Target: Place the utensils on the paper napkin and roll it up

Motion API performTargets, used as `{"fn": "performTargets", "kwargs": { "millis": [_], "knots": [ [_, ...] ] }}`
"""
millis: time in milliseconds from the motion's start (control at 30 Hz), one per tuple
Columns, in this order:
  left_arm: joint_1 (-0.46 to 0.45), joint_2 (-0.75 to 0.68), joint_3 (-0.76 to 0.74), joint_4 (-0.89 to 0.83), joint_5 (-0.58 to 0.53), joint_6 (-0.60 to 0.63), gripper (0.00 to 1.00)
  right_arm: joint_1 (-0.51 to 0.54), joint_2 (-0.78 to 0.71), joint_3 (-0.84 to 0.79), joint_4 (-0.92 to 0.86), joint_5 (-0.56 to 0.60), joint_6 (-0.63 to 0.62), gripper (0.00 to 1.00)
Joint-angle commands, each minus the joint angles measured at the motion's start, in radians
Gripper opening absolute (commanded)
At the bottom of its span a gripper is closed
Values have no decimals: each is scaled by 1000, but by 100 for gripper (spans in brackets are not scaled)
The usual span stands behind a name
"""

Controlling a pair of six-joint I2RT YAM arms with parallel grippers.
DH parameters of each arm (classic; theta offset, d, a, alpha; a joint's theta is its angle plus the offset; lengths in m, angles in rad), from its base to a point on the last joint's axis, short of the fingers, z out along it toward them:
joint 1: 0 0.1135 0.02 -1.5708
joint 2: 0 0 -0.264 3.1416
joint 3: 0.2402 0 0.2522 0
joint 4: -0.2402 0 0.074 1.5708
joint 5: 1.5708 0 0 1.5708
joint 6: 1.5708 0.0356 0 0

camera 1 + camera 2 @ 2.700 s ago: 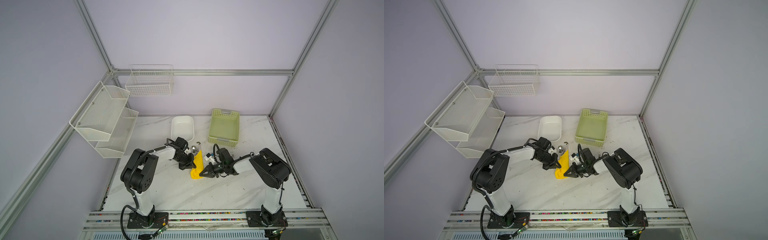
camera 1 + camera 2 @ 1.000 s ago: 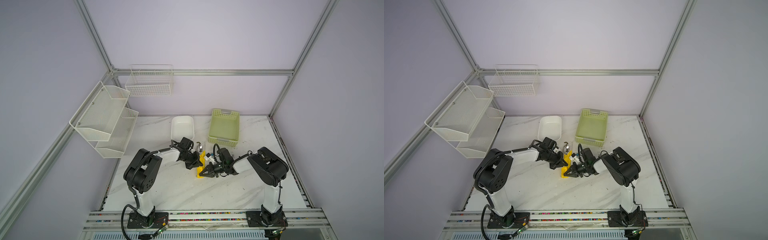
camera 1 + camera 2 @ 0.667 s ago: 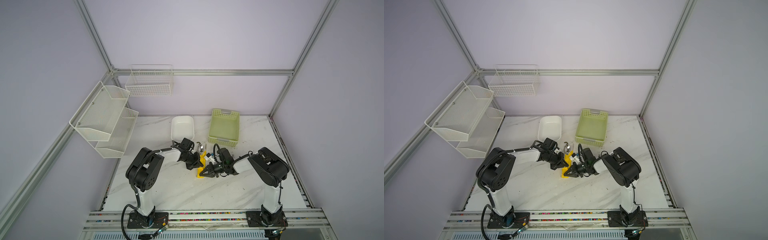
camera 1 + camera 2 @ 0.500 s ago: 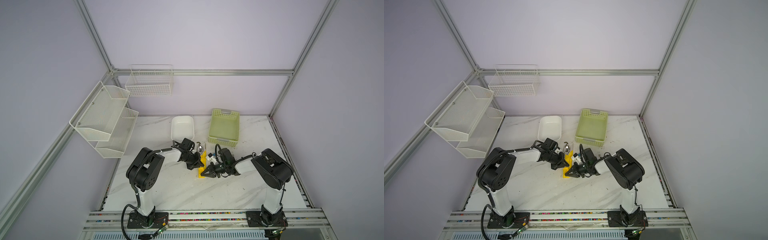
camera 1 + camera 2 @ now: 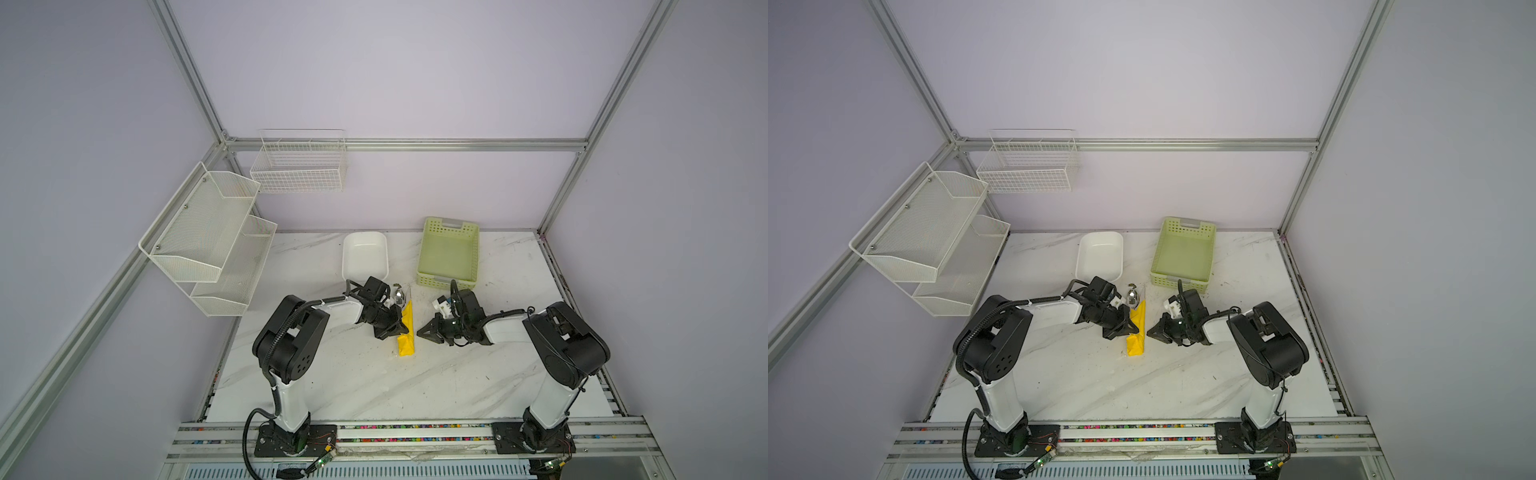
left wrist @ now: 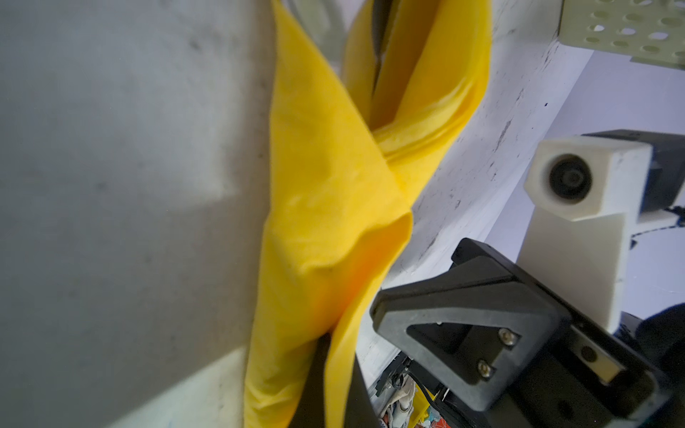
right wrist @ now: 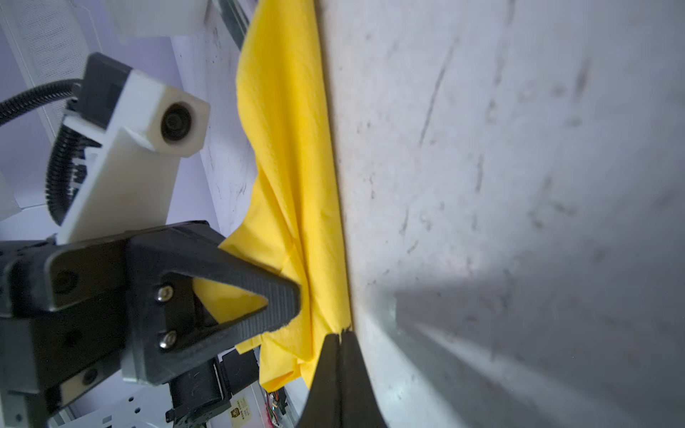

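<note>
paper napkin (image 5: pixel 407 341) now a narrow roll, was wider; R gripper (image 5: pixel 419 332) backed off
Roll sits betw both tips, spoon (image 5: pixel 400 297) poking out. L gripper (image 5: pixel 402 330) clamped, prob pinching fold; R closed, empty. Nearly done.

Nothing written can be read; no label, brand or number.

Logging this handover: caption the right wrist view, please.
Shut right gripper at the loosely rolled paper napkin, left gripper opposite.
</note>
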Motion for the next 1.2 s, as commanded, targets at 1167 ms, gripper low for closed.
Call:
{"fn": "performTargets", "kwargs": {
  "millis": [1167],
  "knots": [
    [-10,-69,52,-90,7,36,0,49,195,38,65,-78,-3,0]
  ]
}}
